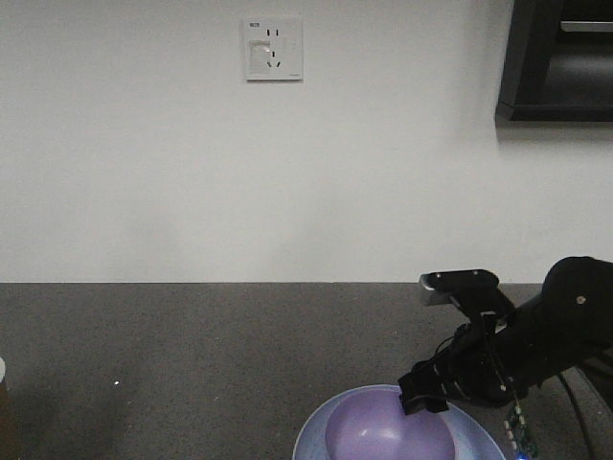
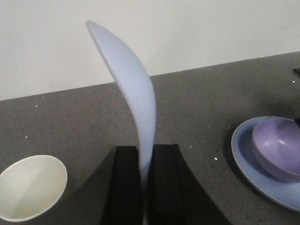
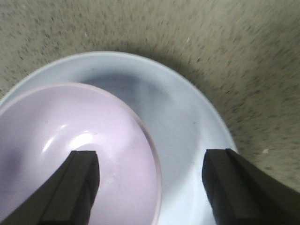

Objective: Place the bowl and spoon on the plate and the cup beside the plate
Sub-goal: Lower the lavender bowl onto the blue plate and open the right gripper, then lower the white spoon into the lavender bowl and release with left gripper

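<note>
My left gripper is shut on the handle of the pale blue-white spoon, which stands upright above the dark counter. In the left wrist view the brown cup shows its off-white inside at the lower left. The lavender bowl sits on the pale blue plate at the right. My right gripper hangs open just over the bowl and plate, with the bowl's right rim between its fingers. In the front view the right gripper is at the bowl's far rim.
The dark speckled counter runs back to a white wall with a socket. A dark cabinet hangs at the upper right. The cup's edge shows at the far left of the front view.
</note>
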You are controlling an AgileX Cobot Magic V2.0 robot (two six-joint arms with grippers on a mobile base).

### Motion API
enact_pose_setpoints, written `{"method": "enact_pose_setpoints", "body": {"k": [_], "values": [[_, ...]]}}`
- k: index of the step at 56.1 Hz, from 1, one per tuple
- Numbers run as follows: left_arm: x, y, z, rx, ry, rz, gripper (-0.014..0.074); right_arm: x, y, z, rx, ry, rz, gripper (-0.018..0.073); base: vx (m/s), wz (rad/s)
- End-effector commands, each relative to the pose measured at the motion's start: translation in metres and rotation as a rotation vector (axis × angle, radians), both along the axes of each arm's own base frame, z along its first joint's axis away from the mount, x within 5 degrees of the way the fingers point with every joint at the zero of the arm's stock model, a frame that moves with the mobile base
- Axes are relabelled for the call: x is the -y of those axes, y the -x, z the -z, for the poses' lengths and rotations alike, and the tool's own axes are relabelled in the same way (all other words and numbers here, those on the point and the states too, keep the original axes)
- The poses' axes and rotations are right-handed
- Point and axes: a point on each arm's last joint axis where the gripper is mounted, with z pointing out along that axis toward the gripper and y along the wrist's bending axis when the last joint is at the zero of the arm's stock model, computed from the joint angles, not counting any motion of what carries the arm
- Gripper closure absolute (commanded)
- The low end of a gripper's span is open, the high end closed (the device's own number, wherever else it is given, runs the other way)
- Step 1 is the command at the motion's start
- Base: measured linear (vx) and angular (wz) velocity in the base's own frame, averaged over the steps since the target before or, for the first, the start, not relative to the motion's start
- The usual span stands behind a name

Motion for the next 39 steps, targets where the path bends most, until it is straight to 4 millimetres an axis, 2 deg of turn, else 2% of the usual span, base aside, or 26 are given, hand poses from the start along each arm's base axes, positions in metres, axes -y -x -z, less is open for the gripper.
{"method": "enact_pose_setpoints", "body": {"k": [1, 10, 17, 22, 31, 39], "values": [[0.001, 0.001, -0.014, 0.07, 0.057, 0.005, 0.0596, 0.006, 0.018, -0.053, 0.197, -0.005, -0.005, 0.0027, 0.0, 0.0], [0.002, 0.002, -0.018, 0.085, 0.058, 0.01, 0.0596, 0.017, 0.063, -0.097, 0.277, -0.002, -0.003, 0.0049, 0.0, 0.0], [0.005, -0.01, -0.029, 0.075, -0.004, 0.035, 0.0596, 0.027, 0.102, -0.121, 0.36, -0.01, 0.032, 0.0113, 0.0, 0.0], [0.013, -0.029, -0.038, 0.035, -0.039, 0.073, 0.0596, 0.035, 0.13, -0.126, 0.409, -0.022, 0.062, 0.0228, 0.0, 0.0], [0.033, -0.065, -0.058, 0.006, -0.05, 0.184, 0.0596, 0.047, 0.171, -0.118, 0.482, 0.013, 0.077, 0.056, 0.0, 0.0], [0.054, -0.098, -0.063, -0.054, -0.03, 0.308, 0.0596, 0.055, 0.196, -0.11, 0.511, 0.032, 0.097, 0.0573, 0.0, 0.0]]}}
